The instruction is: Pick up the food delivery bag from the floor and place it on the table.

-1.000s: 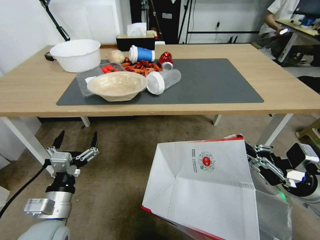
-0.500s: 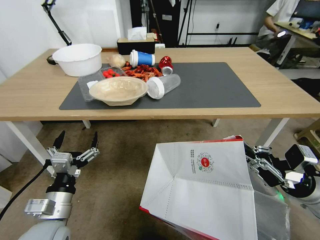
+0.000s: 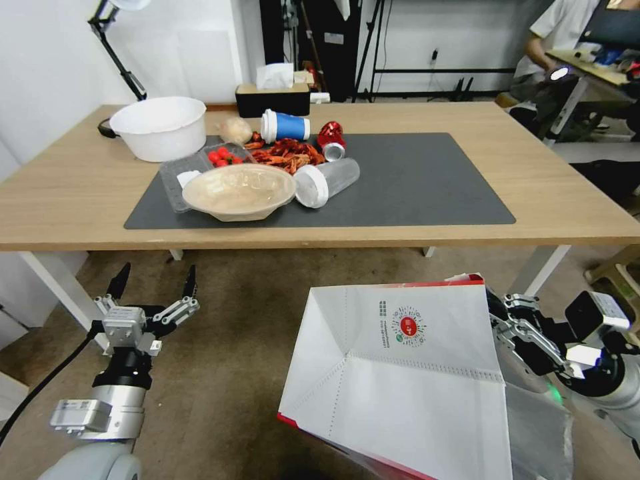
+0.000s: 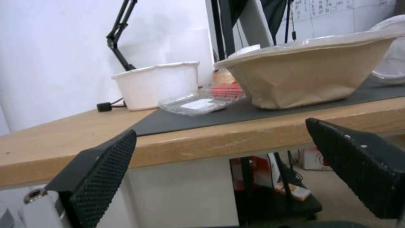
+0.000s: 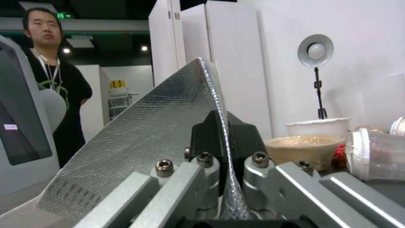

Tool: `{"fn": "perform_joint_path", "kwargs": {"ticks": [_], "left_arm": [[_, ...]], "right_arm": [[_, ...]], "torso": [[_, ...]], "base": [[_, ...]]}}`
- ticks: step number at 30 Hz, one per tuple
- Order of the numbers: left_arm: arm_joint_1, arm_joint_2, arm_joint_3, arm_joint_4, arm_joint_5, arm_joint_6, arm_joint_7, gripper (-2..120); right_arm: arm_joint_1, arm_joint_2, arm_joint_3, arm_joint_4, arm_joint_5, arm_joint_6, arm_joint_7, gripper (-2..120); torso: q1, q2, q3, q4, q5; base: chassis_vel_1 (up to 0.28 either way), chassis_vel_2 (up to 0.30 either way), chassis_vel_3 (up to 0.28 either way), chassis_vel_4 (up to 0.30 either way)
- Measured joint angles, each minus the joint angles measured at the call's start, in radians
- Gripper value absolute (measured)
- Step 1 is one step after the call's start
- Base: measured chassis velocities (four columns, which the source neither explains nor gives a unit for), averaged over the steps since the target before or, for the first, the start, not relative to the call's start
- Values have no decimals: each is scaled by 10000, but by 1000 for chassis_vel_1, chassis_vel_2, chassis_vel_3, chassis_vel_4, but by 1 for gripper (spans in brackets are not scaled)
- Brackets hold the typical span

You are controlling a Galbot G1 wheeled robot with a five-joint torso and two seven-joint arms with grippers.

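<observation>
Table (image 3: 553, 200) with dark grey mat (image 3: 413, 180) stands beyond the food delivery bag (image 3: 407, 387), which is held off the floor (image 3: 247, 347) below the table's near edge. Right gripper (image 3: 497, 320) is clamped on the bag's foil-lined rim. Left gripper (image 3: 155, 283), jaws spread and empty, hangs below the table's front edge.
</observation>
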Motion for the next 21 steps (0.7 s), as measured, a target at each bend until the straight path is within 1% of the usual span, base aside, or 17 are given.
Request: {"fn": "perform_joint_path", "kwargs": {"ticks": [9, 12, 21], "left_arm": [[-7, 80, -17, 31, -3, -11, 45, 100], [-15, 124, -17, 35, -3, -16, 62, 100], [-10, 21, 42, 41, 26, -80, 92, 100]], "right_arm": [[37, 66, -88, 24, -101, -7, 5, 0], [51, 67, -98, 49, -139, -8, 12, 0], [-1, 64, -23, 74, -146, -6, -22, 0]], "torso": [[144, 347, 202, 1, 0], [214, 522, 305, 1, -1], [355, 868, 514, 1, 0]], "base": [[0, 0, 0, 0], [0, 0, 0, 0], [0, 0, 0, 0]]}}
